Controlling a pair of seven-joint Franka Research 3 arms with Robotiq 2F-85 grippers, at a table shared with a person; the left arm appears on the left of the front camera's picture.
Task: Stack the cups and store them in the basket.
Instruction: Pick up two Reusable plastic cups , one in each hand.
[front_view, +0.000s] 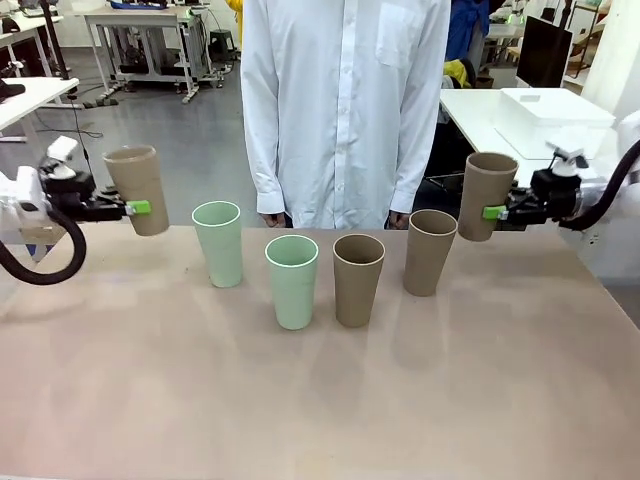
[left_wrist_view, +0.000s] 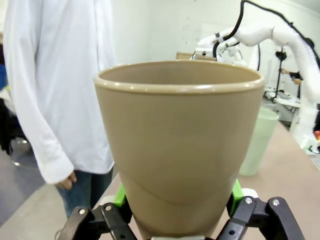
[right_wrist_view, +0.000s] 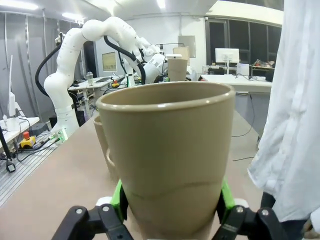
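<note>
The near mint cup (front_view: 292, 285) stands upright on the table (front_view: 320, 410), closest to the robot's side. Just to its right, not touching, stands the near tan cup (front_view: 358, 282). A little behind it on the left is the far mint cup (front_view: 218, 245), and behind it farther right is the far tan cup (front_view: 429, 253). Well left of the near mint cup and above the table, the left gripper (front_view: 140, 208) pinches the left cup (front_view: 137, 180), tan, mouth up. Well right of it, the right gripper (front_view: 490, 212) pinches the right cup (front_view: 486, 190), also tan. Behind the near mint cup, at the far edge, stands a person (front_view: 345, 100) in a white shirt.
</note>
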